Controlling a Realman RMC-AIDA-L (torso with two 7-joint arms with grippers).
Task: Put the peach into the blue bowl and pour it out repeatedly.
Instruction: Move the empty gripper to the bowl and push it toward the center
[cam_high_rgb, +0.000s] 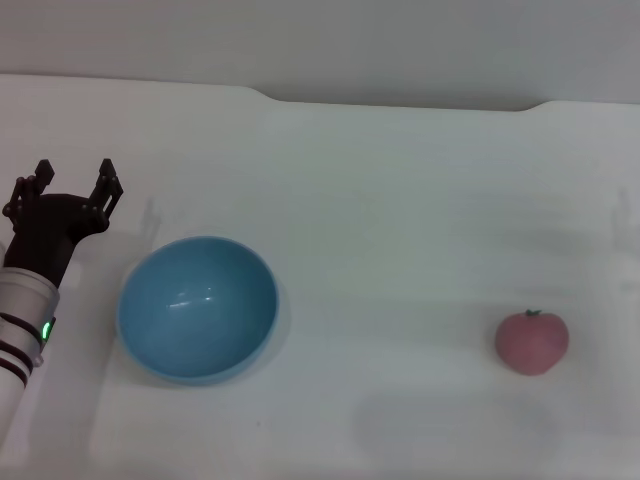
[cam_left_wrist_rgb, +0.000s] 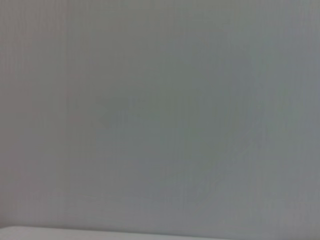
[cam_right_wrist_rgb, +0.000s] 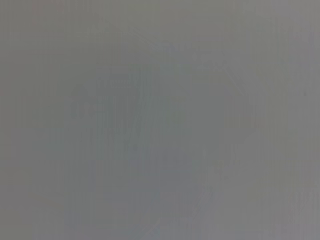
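1. Tabletop (cam_high_rgb: 400, 200), white, smooth and matte, is seen spread across the head view, and everything else is carried on it.
2. Bowl (cam_high_rgb: 197, 308), round, deep, light blue with a glossy inside, is set upright and is taken as the landmark; nothing is held in it.
3. Left gripper (cam_high_rgb: 72, 180), black, on a silver-banded arm, is held to the left of the blue bowl and a little beyond it, apart from its rim, with its fingers spread and nothing between them.
4. Peach (cam_high_rgb: 532, 342), small, round, pinkish-red with a dark green stem, is found well to the right of the blue bowl, resting alone.
5. Right gripper is not shown.
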